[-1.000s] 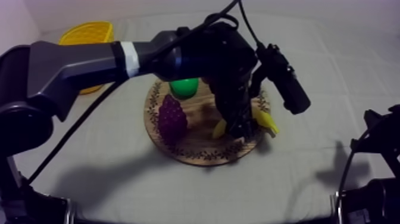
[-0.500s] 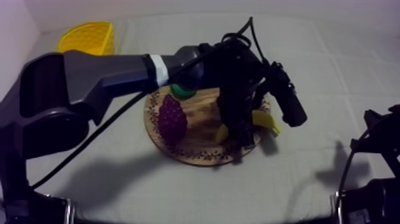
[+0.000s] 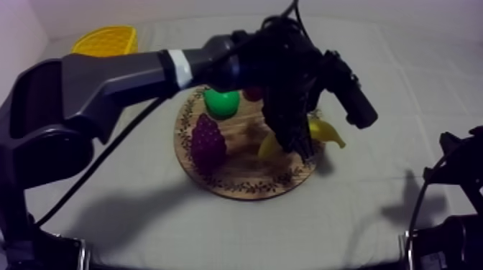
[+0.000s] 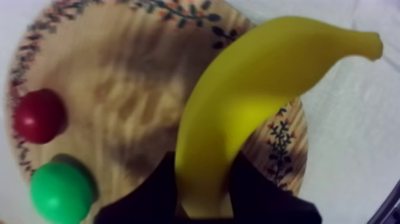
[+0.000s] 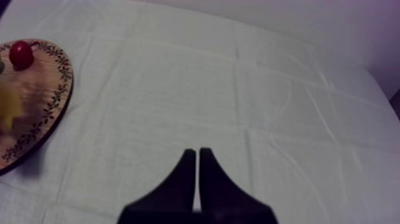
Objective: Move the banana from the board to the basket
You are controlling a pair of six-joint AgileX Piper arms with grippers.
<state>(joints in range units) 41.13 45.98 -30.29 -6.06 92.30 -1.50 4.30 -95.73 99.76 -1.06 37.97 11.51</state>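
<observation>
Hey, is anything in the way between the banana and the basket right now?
Nothing blocks it outright. The left pincer holds the banana over the rim of the board; the round green fruit and small red fruit lie on the line to the basket, so carry it high.

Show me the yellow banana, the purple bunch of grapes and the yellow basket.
yellow banana (image 4: 238, 101): left wrist view, middle of its body.
purple bunch of grapes (image 3: 207, 143): top view, its centre.
yellow basket (image 3: 108, 42): top view, its wall.

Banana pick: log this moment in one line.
left gripper: shut on yellow toy banana | banana: over round wooden board | right gripper: shut on nothing | yellow basket: far left
</observation>
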